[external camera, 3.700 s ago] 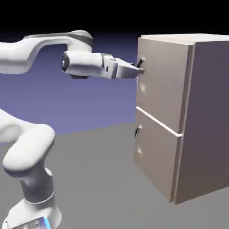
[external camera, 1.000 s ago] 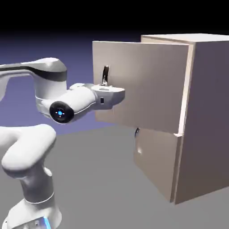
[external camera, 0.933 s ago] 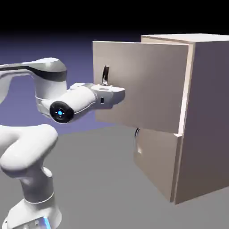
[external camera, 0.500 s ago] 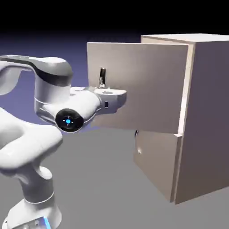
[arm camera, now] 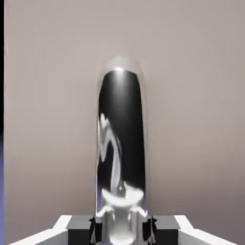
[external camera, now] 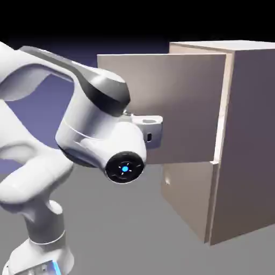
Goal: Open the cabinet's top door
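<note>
Fingers (arm camera: 152, 228): two small grey tips at the hand view's bottom edge, clamped tight on the handle, one on each side of its near end.

Gripper (arm camera: 121, 229): closed on the handle; white hand housing shows to both sides of the tips. In the exterior view the gripper (external camera: 151, 129) is mostly hidden behind the wrist; only a white block with a small dark mark shows, lying against the door's face.

Handle (arm camera: 120, 148): dark, glossy, rounded metal bar with bright reflections, running from between the tips up the middle of the hand view, large and close. Not visible in the exterior view, where the arm covers it.

Top door (external camera: 172, 102): flat beige panel, swung well out from the cabinet front, hinged at its right edge, its free edge toward the exterior view's left. In the hand view its plain surface fills the frame behind the handle, with a thin violet strip at the left edge.

Cabinet (external camera: 250, 139): tall beige-tan box at the exterior view's right, standing on the grey table (external camera: 123, 231).

Lower door (external camera: 185, 198): shorter panel under the top door, shut.

Arm (external camera: 96, 134): white, bulky, rising from the lower left; a round dark cap with a blue light faces the camera, and a dark grey band crosses the upper link.

Backdrop (external camera: 53, 107): blue-violet, black above.
</note>
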Controlling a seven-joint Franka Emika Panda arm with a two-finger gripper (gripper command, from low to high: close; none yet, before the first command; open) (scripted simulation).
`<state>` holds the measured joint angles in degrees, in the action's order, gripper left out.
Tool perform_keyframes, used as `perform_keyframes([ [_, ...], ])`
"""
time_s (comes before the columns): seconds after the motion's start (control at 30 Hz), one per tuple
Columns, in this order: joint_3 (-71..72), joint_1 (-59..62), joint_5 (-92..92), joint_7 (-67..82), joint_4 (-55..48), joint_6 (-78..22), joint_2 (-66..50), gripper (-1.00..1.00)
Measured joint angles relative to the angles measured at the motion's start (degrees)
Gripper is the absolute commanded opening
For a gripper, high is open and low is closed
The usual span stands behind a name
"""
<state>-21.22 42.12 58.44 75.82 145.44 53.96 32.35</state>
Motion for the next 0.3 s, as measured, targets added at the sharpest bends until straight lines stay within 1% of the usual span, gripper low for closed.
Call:
perform_keyframes([
  [0.27,-4.9,-4.9,-7.9,9.1,-15.7,-12.1,-16.5,-1.00],
  [0.3,-5.1,-5.1,-8.3,9.6,-16.6,-12.7,-17.3,1.00],
])
